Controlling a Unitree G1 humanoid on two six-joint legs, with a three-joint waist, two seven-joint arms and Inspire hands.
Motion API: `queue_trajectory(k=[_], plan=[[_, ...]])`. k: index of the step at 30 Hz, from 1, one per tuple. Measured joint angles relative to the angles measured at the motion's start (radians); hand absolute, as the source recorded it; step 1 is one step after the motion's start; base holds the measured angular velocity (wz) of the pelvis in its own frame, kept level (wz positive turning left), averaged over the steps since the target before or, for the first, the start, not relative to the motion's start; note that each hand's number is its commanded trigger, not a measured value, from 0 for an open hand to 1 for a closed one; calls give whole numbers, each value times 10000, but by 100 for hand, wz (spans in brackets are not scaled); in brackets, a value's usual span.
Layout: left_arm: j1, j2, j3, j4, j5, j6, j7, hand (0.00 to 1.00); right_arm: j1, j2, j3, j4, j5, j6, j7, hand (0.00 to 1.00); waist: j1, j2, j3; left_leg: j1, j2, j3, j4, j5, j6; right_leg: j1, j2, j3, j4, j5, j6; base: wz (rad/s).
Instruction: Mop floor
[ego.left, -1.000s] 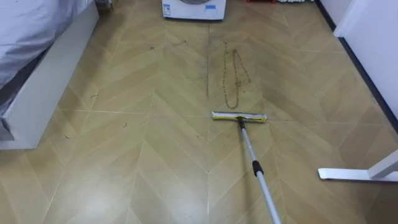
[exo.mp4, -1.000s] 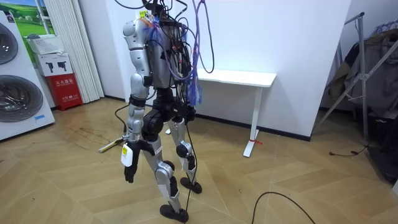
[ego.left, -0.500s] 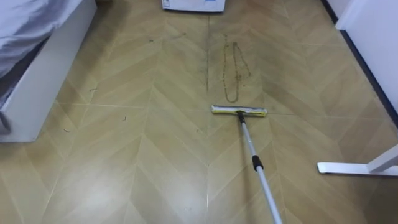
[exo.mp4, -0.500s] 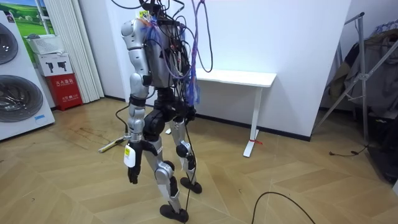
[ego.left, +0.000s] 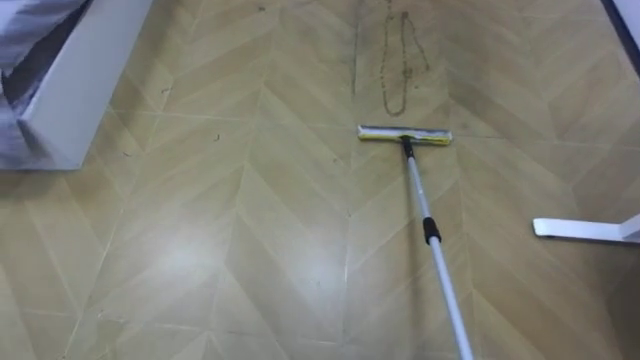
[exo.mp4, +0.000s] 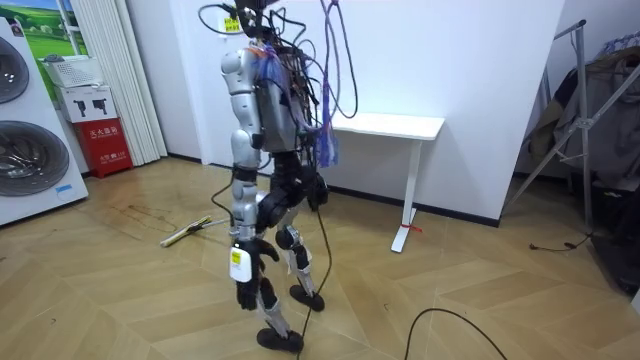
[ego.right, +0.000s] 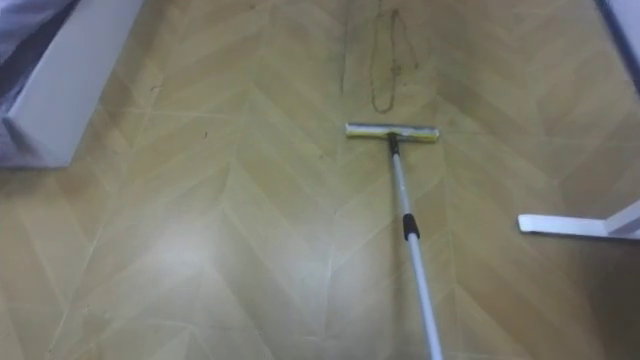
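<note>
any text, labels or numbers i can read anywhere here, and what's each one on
red box, beside the curtain: white print on its front, too small to read
white box just above it: dark marks, too blurred to read
mop and floor: no text on either

A silver metal-poled flat mop (ego.left: 425, 225) is laid on the tan herringbone wooden floor (ego.left: 200, 250), with its head at the far end and its pole run back toward the near right. Just beyond the head a thin brown looped dirt trail (ego.left: 395, 60) is found. A white bed frame (ego.left: 70, 90) is set at the far left. A white metal bench foot (ego.left: 580, 229) is set at the right, apart from the pole.
</note>
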Motion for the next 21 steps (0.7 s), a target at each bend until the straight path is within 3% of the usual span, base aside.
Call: queue_trajectory(k=[1, 3, 4, 5, 6, 7, 9, 11, 12, 13, 14, 15, 16, 17, 18, 19, 21], plan=[[71, 17, 0, -4, -84, 3, 14, 0, -99, -10, -30, 106, -14, -15, 14, 100, -1, -50, 11, -349, 10, -39, 642, 369, 27, -53, -13, 42, 262, -162, -4, 0], [164, 43, -300, 0, -511, -16, -33, 0, -439, -258, -61, 235, 208, -7, 136, 100, 171, -196, 77, -1758, 58, -72, 2757, 2837, 44, -88, 43, 248, 917, -656, -108, 12], [154, 41, -420, -31, -613, -46, -87, 0, -546, -378, -57, 235, 334, 26, 187, 100, 249, -182, 83, -2042, 92, 19, 3085, 3078, 71, -85, 53, 297, 1044, -758, -96, 0], [174, 65, -554, -32, -826, -159, -225, 0, -823, -604, -32, 243, 577, 42, 305, 100, 438, -192, 111, -2589, 156, 253, 3560, 2946, 169, -118, 42, 389, 1333, -920, -188, -18], [204, 110, -620, -29, -872, -223, -334, 0, -1162, -759, 103, 245, 843, 40, 404, 100, 695, -249, 142, -2847, 173, 473, 3354, 2695, 227, -185, 42, 527, 1504, -1061, -175, -30], [232, 135, -618, -29, -871, -253, -366, 0, -1318, -805, 163, 252, 937, 33, 455, 100, 784, -287, 122, -2916, 162, 547, 3001, 2545, 217, -201, 44, 579, 1517, -1110, -162, -41], [249, 335, -588, -41, -876, -364, -526, 0, -2023, -829, 377, 212, 1353, 37, 578, 100, 963, -413, 129, -2792, -81, 604, 278, 2108, 119, -214, 47, 660, 1410, -1244, -13, -23], [220, 432, -607, -55, -897, -379, -663, 0, -2255, -871, 468, 214, 1783, 28, 688, 100, 974, -357, 125, -2443, -92, 624, -1826, 2106, 118, -135, 136, 651, 1241, -1354, 137, -2], [191, 460, -607, -42, -893, -374, -759, 0, -2205, -898, 502, 206, 2011, -9, 723, 100, 989, -319, 153, -2288, -96, 711, -2314, 2097, 408, 60, 78, 632, 1074, -1415, 125, 4], [147, 467, -610, -41, -895, -375, -792, 0, -2149, -904, 499, 222, 2091, -22, 748, 100, 987, -264, 103, -2239, -204, 789, -2314, 1955, 585, 166, -50, 624, 954, -1444, 202, 15], [22, 462, -717, -47, -931, -397, -869, 0, -2001, -999, 473, 252, 2286, 21, 805, 100, 944, -345, 65, -2116, -551, 850, -2383, 1624, 883, 345, -300, 660, 679, -1325, 524, 25], [-99, 428, -802, 20, -1130, -437, -876, 0, -1786, -1146, 447, 305, 2404, 43, 820, 100, 895, -348, 95, -2078, -937, 871, -2364, 1293, 1101, 197, -415, 954, 1082, -1075, 677, 27], [-210, 401, -810, 30, -1219, -445, -873, 0, -1709, -1244, 436, 347, 2474, 38, 811, 100, 874, -285, 115, -2074, -1099, 881, -2287, 1128, 1203, -69, -511, 1129, 1553, -736, 681, 37], [-362, 326, -831, -10, -1335, -467, -863, 0, -1443, -1480, 434, 463, 2605, 39, 789, 100, 745, 11, 114, -2029, -1292, 864, -2046, 839, 1395, -545, -540, 1554, 2610, 208, 771, 38], [-424, 318, -909, -110, -1338, -504, -820, 0, -1085, -1611, 460, 572, 2592, 50, 748, 100, 716, 236, 39, -1969, -1478, 783, -1927, 473, 1553, -1117, -423, 2002, 3541, 1217, 794, 34], [-464, 329, -910, -129, -1342, -548, -759, 0, -950, -1627, 451, 639, 2620, 57, 665, 100, 709, 329, 21, -1932, -1560, 746, -1913, 353, 1606, -1448, -328, 2158, 3837, 1416, 816, 21], [-508, 333, -911, -370, -1344, -561, -428, 0, -433, -1484, 449, 647, 2755, 69, 253, 100, 439, 651, 34, -1823, -1753, 659, -1994, 65, 1781, -2904, 30, 2246, 3963, 1158, 817, 22]])
